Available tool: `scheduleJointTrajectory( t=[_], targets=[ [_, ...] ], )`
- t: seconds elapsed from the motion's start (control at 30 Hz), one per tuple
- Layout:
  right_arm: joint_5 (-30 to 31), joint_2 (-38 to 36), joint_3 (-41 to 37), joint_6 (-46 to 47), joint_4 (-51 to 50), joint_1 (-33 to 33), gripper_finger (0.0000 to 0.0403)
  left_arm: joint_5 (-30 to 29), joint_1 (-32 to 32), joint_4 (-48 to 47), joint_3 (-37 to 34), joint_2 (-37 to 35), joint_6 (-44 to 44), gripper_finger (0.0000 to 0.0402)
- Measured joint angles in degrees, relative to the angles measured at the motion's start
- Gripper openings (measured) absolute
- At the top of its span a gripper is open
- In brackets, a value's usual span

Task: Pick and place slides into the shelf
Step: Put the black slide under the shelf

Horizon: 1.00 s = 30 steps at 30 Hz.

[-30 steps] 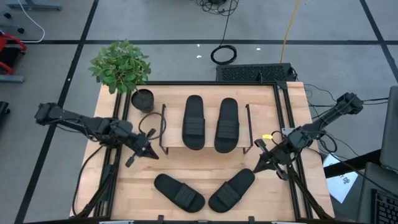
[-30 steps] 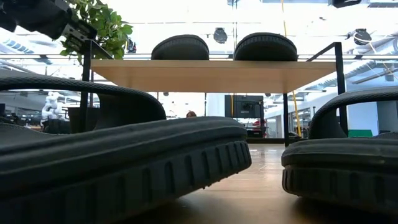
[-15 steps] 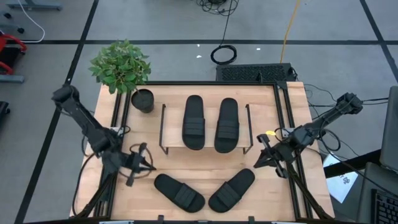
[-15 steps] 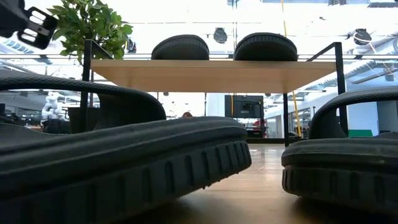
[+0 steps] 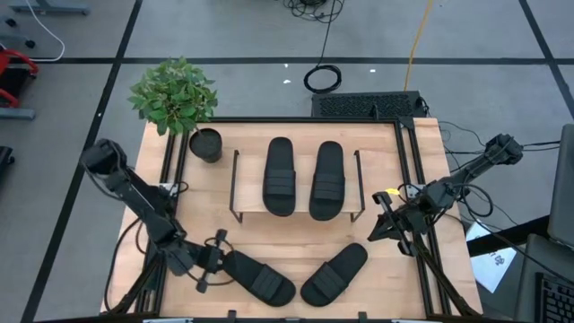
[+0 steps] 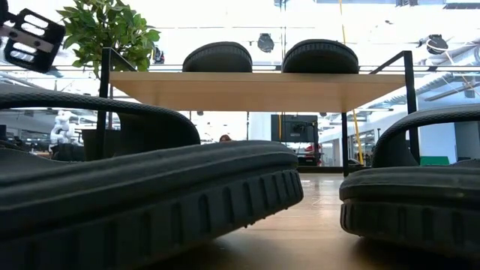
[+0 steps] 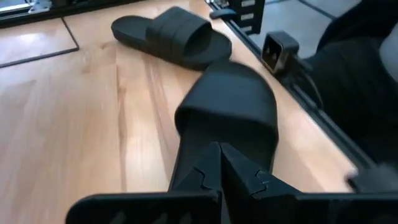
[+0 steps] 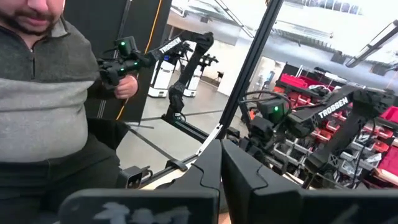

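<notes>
Two black slides (image 5: 280, 177) (image 5: 327, 179) lie side by side on the shelf's (image 5: 296, 208) light top board. Two more lie on the table near its front edge, a left one (image 5: 258, 276) and a right one (image 5: 334, 274). My left gripper (image 5: 218, 258) is shut with nothing between its fingers. It points slanting down over the left end of the left slide (image 7: 224, 118), and I see no touch. My right gripper (image 5: 377, 231) is shut and empty by the shelf's right end, pointing slightly upward.
A potted plant (image 5: 175, 94) stands at the table's far left corner, behind the shelf's left frame. Black rails (image 5: 408, 179) run along the table's sides. In the right wrist view a person (image 8: 43, 93) sits beyond the table. Bare wood lies between the shelf and the near slides.
My left gripper has swung from beside the shelf's left end toward the table's near edge and gone down, ending over the left slide's end. It has stayed shut. The slides have not moved.
</notes>
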Motion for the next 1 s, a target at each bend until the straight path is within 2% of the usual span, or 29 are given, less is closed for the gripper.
scheduleJointTrajectory(
  t=[0.17, 0.43, 0.57, 0.77, 0.9, 1.0],
  targets=[
    [0.0, 0.4, 0.0, 0.2, 0.0, 0.0, 0.0000, 0.5, 2.3, 0.9, 4.4, 5.3, -5.1, 0.0021],
    [0.0, 0.4, 0.0, 0.3, 0.0, 0.0, 0.0000, 6.1, 4.5, 0.9, 5.5, 6.5, -24.5, 0.0079],
    [-0.2, 0.4, 0.0, 0.5, 0.0, 0.0, 0.0000, 6.1, 4.5, 1.2, 5.5, 6.5, -29.2, 0.0132],
    [-0.2, 0.4, 0.0, 0.7, 0.0, 0.0, 0.0000, 6.1, 4.1, 1.2, 5.5, 6.7, -35.1, 0.0234],
    [-0.2, 0.4, 0.0, 0.6, 0.0, 0.0, 0.0000, 4.8, 3.2, 2.6, 5.5, 7.7, -35.1, 0.0300],
    [-0.3, 0.4, 0.0, 0.6, 0.0, 0.0, 0.0000, 3.9, 2.5, 4.7, 5.5, 9.7, -34.3, 0.0336]
  ],
)
